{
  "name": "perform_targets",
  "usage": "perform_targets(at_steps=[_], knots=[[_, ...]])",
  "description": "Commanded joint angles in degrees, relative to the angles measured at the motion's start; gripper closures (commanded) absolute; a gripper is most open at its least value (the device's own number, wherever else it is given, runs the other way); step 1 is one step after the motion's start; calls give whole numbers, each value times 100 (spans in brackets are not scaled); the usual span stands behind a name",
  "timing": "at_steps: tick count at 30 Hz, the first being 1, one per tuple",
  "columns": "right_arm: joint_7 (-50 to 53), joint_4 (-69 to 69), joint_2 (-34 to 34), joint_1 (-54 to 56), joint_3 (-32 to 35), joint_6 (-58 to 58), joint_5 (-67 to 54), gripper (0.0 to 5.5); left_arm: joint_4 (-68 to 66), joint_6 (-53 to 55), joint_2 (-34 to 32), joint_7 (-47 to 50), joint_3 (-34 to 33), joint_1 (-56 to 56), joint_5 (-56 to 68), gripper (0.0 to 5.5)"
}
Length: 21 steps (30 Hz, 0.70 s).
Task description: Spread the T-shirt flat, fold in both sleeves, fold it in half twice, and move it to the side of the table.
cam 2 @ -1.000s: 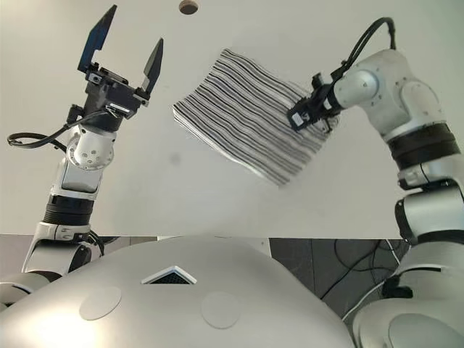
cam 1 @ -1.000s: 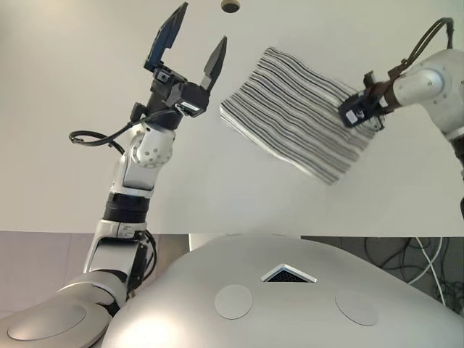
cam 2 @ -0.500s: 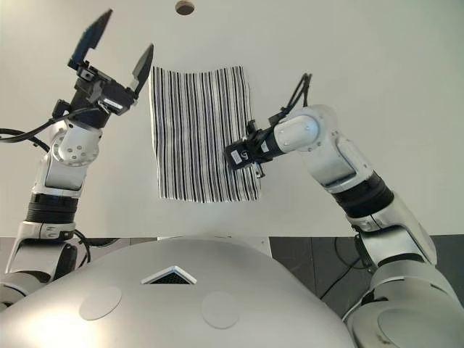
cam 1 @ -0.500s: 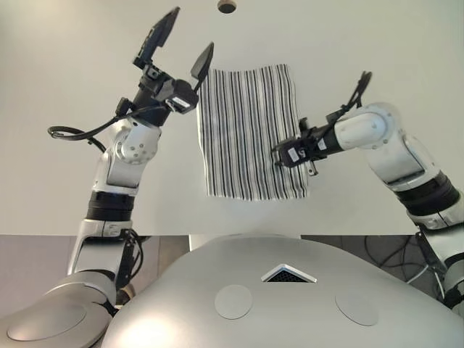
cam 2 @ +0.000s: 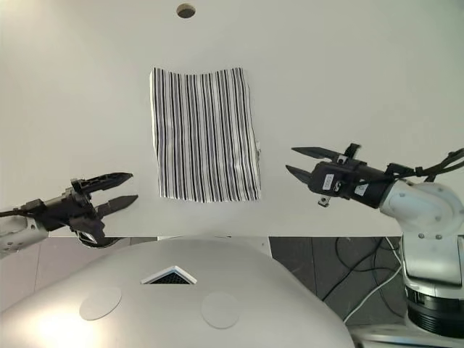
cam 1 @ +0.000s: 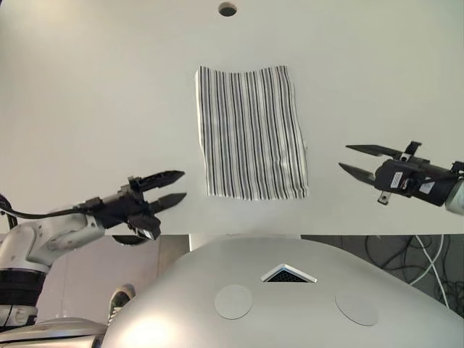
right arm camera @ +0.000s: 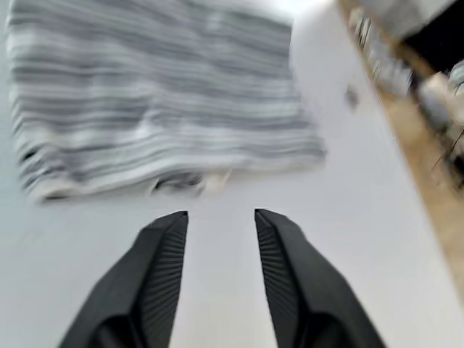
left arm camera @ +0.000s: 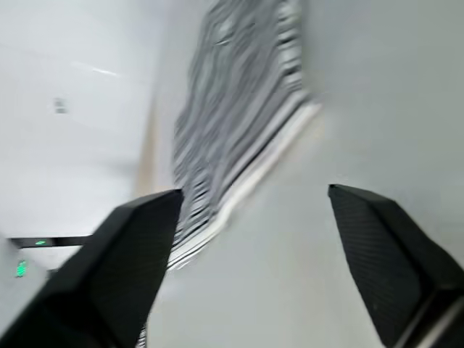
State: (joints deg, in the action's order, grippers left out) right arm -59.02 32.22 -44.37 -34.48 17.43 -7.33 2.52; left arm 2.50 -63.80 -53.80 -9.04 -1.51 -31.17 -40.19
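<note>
The striped T-shirt (cam 1: 251, 132) lies folded into a neat rectangle on the white table, a little beyond the middle of the near edge; it also appears blurred as a striped T-shirt (right arm camera: 156, 141) ahead of the right fingers. My left gripper (cam 1: 172, 190) hovers open near the front edge, to the left of the shirt, holding nothing. My right gripper (cam 1: 355, 160) hovers open at the right of the shirt, apart from it, its fingers pointing toward the cloth. In the left wrist view the shirt (left arm camera: 239, 116) lies beyond the spread fingers.
A small round hole (cam 1: 228, 9) sits in the table (cam 1: 87, 109) at the far edge, beyond the shirt. Cables (cam 1: 420, 261) hang below the table's front edge at the right.
The right gripper has let go of the shirt and drawn back to the right. The left arm has dropped from beside the shirt's far left corner to the near left edge.
</note>
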Motion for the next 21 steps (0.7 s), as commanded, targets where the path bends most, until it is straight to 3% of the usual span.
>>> perform_targets(at_steps=[1,7,11,19,21], knots=[[259,-407,-166,-371,-32,-627,620,325,5,157,313,70,319,139,-808,124],[356,-493,-267,-210,-331,-816,682,325,-322,534,796,707,1099,847,-2110,124],[403,-376,-337,-68,-456,-775,688,325,-431,604,729,987,1650,1183,-2632,124],[446,-394,-407,286,-800,-724,826,325,-649,766,468,1025,2403,1674,-2822,124],[473,-384,-416,331,-906,-720,870,325,-721,758,407,929,2544,1744,-2720,162]])
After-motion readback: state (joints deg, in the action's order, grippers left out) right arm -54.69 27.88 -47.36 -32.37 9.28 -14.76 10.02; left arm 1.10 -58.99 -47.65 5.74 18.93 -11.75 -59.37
